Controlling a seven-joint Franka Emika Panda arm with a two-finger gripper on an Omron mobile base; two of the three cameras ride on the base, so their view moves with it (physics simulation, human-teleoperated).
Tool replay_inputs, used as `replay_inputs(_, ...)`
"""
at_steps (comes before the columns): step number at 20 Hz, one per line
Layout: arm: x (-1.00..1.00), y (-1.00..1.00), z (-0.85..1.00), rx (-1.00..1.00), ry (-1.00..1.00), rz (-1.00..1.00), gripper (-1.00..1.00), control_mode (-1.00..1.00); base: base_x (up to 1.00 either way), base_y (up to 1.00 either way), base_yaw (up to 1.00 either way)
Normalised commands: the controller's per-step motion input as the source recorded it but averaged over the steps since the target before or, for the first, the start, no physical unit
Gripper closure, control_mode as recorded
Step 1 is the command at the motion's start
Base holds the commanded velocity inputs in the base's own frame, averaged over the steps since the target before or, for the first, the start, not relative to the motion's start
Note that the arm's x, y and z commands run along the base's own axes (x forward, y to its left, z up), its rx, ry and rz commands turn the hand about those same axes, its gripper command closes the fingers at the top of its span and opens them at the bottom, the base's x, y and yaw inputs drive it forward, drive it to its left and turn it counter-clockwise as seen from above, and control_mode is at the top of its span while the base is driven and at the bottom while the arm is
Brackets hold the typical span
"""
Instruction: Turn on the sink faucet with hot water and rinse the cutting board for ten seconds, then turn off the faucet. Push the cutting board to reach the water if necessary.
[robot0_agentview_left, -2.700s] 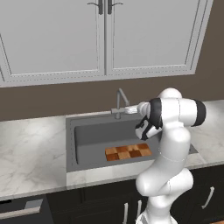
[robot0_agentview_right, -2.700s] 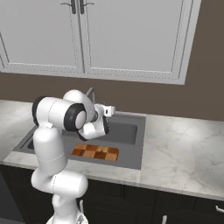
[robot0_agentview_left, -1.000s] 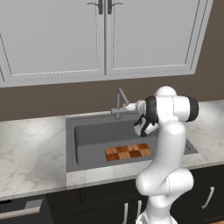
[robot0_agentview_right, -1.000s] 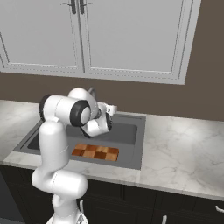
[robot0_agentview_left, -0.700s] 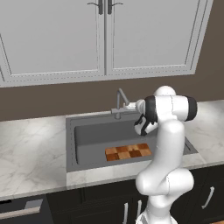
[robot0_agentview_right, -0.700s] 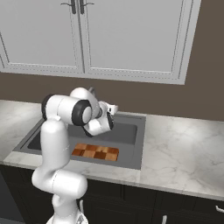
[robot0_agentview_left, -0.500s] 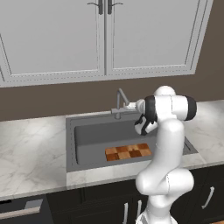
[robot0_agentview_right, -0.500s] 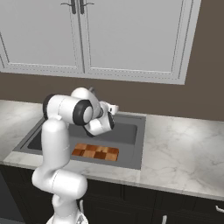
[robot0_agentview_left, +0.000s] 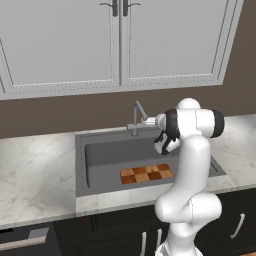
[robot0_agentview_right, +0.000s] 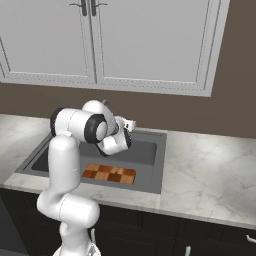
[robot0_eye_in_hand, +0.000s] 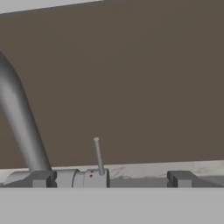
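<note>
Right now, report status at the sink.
Gripper open, empty, at the sink faucet lever. No water running. Cutting board flat in the sink, dry. Nothing between fingers and lever.

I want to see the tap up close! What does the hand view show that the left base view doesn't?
Hand view alone: the faucet's thin side lever standing up, with tiny red and blue dots below it.
Left base view alone: the cutting board lying in the sink, plus the cabinets.
Both: the sink faucet and the brown wall.
</note>
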Motion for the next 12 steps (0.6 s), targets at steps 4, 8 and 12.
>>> replay_inputs(4, 0.03, 0.00, -0.02, 0.00, 0.00, 0.00, -1.00, -1.00, 0.00, 0.00, 0.00)
replay_inputs(8, 0.17, 0.00, -0.03, 0.00, 0.00, 0.00, -1.00, -1.00, 0.00, 0.00, 0.00)
replay_inputs(12, 0.17, 0.00, -0.07, 0.00, 0.00, 0.00, -1.00, -1.00, 0.00, 0.00, 0.00)
